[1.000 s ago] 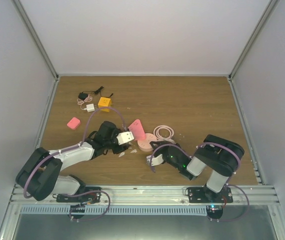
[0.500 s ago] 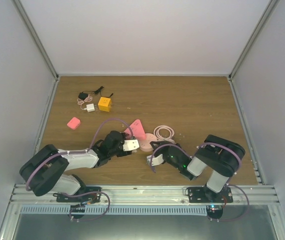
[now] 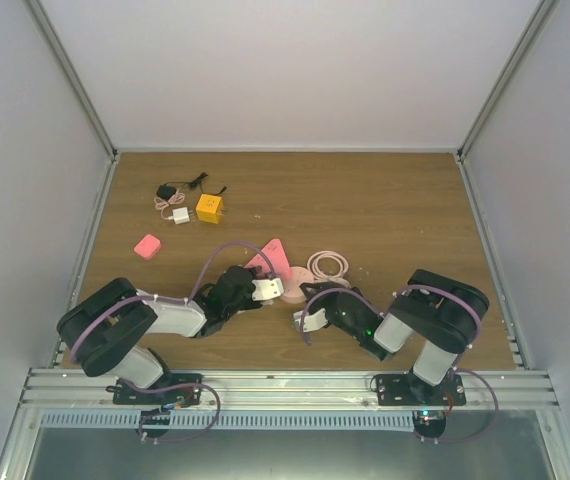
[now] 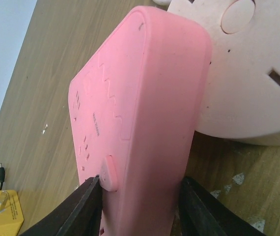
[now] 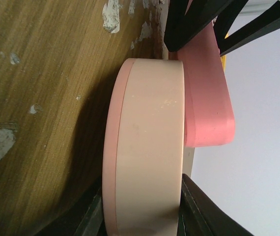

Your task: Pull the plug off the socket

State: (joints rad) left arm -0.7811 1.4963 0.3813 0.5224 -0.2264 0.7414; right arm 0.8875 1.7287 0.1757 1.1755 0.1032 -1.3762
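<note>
Closing my left gripper (image 3: 268, 289) is the change. A second ago it stood wider and a little farther left. Now its black fingers (image 4: 83, 211) press the two broad faces of the socket (image 4: 140, 108), a flat bright-pink plastic slab with rounded corners, a broad face up near the middle of the wooden table (image 3: 385, 200). That gives me the second hold the pull needs, I judge.

Joined to the socket on its right is the plug (image 5: 147, 147), as I take the pale pink round plastic puck to be. My right gripper (image 3: 305, 322) has not budged and is partly closed, clamped on the plug's near side. The two parts are not yet apart.

The joint itself is hidden, so I see no prongs. From above, my own left wrist covers the grasp. My right fingertips show low in the wrist view, but I cannot tell exactly where they bear. A yellow plastic cube (image 4: 0, 214) is cut off at the corner.
</note>
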